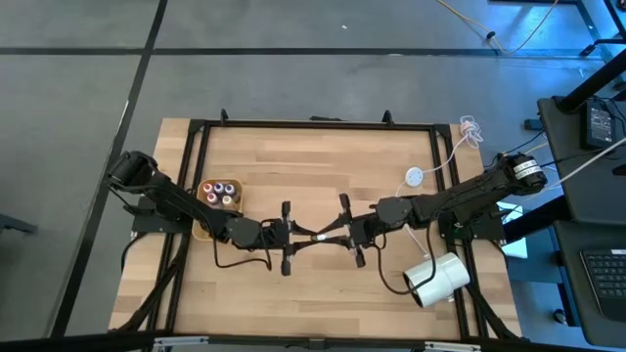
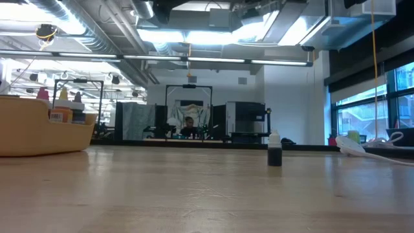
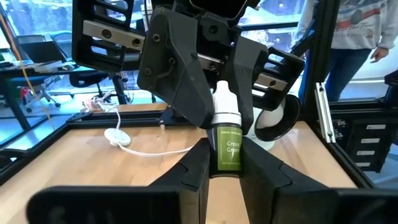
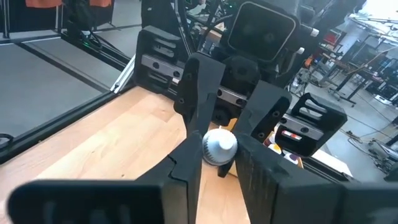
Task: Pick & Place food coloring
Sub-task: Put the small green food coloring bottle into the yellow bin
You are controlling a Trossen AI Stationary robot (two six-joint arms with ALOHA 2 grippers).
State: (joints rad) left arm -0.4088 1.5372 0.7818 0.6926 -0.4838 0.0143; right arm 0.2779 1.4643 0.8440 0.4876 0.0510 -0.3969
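Wooden table (image 1: 323,156): tray (image 1: 204,227), white cylinder (image 1: 438,278), bottle (image 2: 275,149).

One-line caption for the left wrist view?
The left gripper grips one green food coloring bottle mid-table.

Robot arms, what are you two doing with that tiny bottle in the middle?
The two arms meet at the middle of the table over one small bottle labelled grass green. The left hand has its fingers closed around it and the right hand has its fingers part open around it, one from each side, like a handover. More little bottles sit in the tan tray by the left arm. A white cylinder lies near the right arm.
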